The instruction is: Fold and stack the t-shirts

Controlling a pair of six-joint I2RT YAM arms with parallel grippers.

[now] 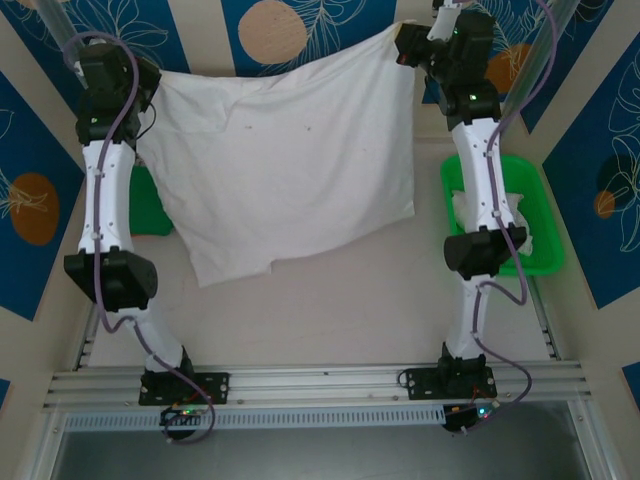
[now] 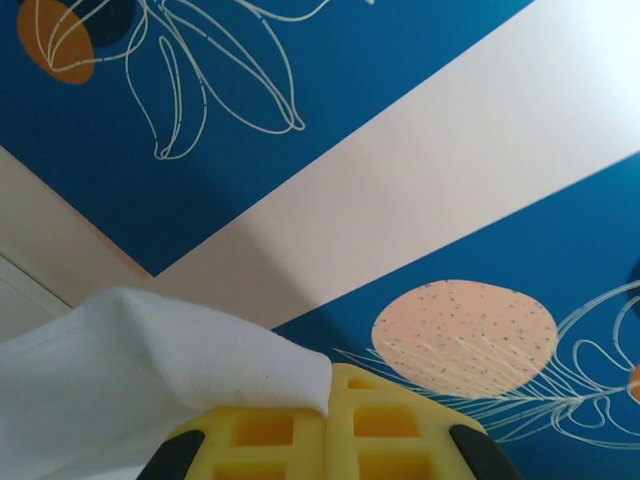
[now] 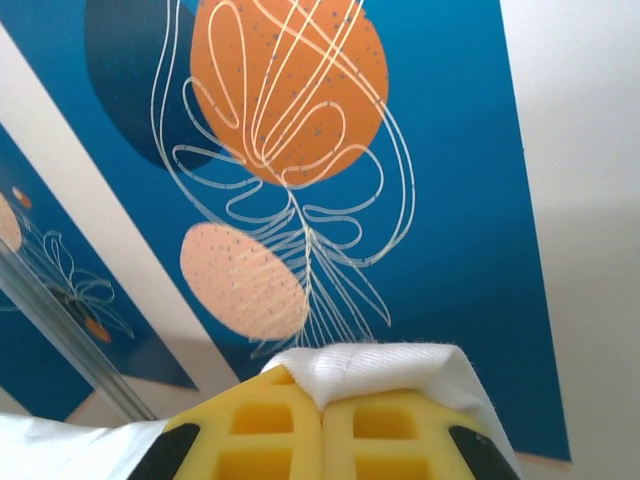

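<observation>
The desk point(image 1: 350, 310) is a pale surface walled by blue panels point(image 1: 30, 130) with orange discs and white leaf lines. Over its far half hangs the t-shirt point(image 1: 290, 160), spread wide between the two arms. Its top edge sags a little between them, and its lower hem drapes down to the middle of the desk, longer toward the left.

Both arms rise from their bases at the near edge, bend at the elbow and reach up and away toward the far corners. The left arm point(image 1: 105, 190) leans along the left edge and the right arm point(image 1: 480, 180) along the right.

A green tray point(image 1: 545, 250) lies at the right edge with bunched white cloth point(image 1: 530, 235) in it. The right arm covers much of both, so I cannot tell what that cloth is. At the left edge a green piece point(image 1: 150, 205) peeks out, cut off by the left arm and the shirt.

The left tool point(image 1: 150, 88) is clamped on the shirt's upper left corner. In the left wrist view its yellow pads point(image 2: 270, 430) meet with white fabric pinched in the seam of the left tool point(image 2: 327, 425).

The right tool point(image 1: 405, 45) is clamped on the upper right corner. In the right wrist view a fold of cloth bulges just above the right tool's point(image 3: 322, 425) closed pads point(image 3: 380, 430).
</observation>
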